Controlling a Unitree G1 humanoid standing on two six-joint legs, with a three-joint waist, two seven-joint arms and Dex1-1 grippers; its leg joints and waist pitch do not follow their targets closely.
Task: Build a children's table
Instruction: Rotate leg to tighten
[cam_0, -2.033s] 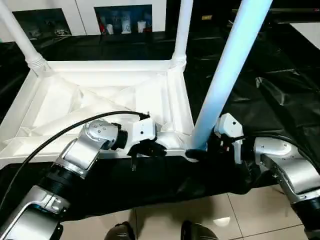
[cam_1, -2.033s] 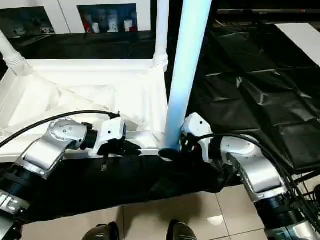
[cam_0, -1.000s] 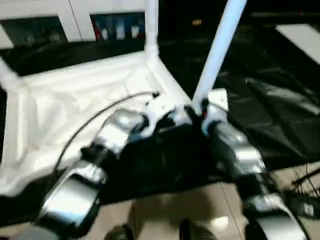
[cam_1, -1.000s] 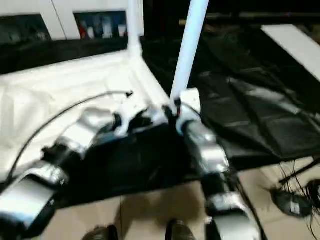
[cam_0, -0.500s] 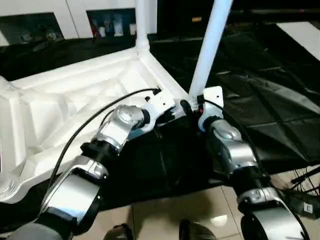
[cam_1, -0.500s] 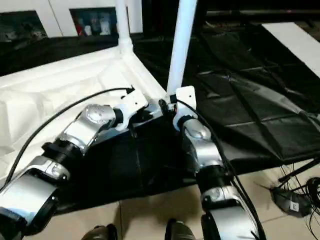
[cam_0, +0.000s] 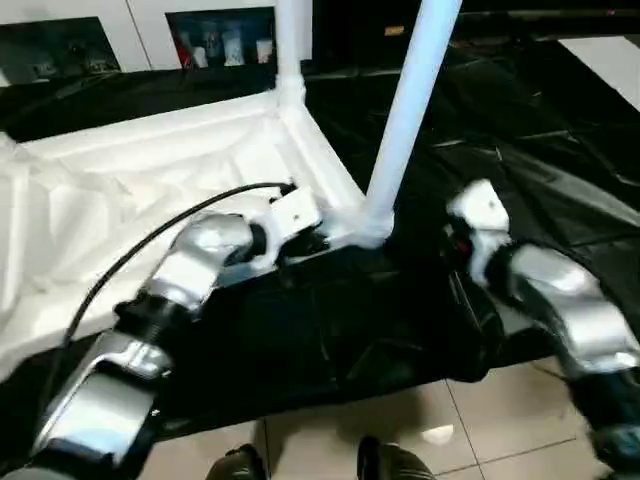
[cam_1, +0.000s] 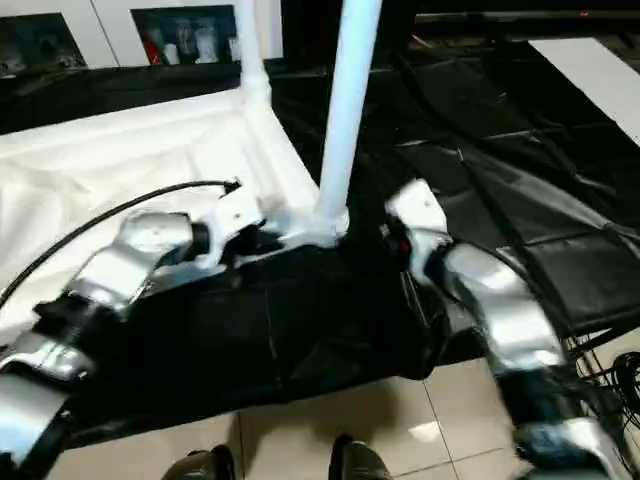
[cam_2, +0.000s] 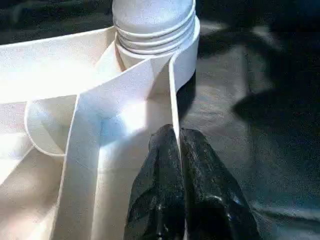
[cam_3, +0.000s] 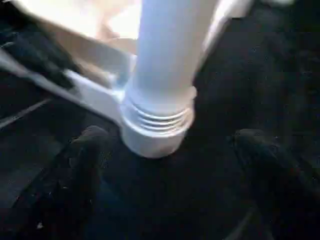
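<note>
Lying upside down on black plastic sheeting (cam_0: 560, 160), the white plastic rectangular table top (cam_0: 150, 190) showed its ribbed underside, with raised rims and slanting ribs running toward the corners. Its near right corner ended in a round socket (cam_2: 155, 30), and a long white tapered tube leg (cam_0: 405, 110) stood upright in that socket, its ridged collar seated at the rim. A second white tube leg (cam_0: 291, 50) stood upright in the far right corner of the table top. The sheeting lay creased and glossy under the table top and spread well out to the right of it, hanging over a tiled floor (cam_0: 480, 420) at the near edge.

The left gripper (cam_2: 176, 145) lay at the near rim of the table top, just beside the socketed corner. Its two black fingers (cam_2: 155, 190) were pinched together on the thin upright wall of the rim, one on each side of it, with the wall's edge showing between them. A black cable (cam_0: 140, 250) arched from the left silver forearm over the white ribs.

The right gripper (cam_3: 170, 145) hung to the right of the near leg, apart from it. Its two black fingers (cam_3: 85, 160) were spread wide, short of the leg's collar without touching it, and held nothing.
</note>
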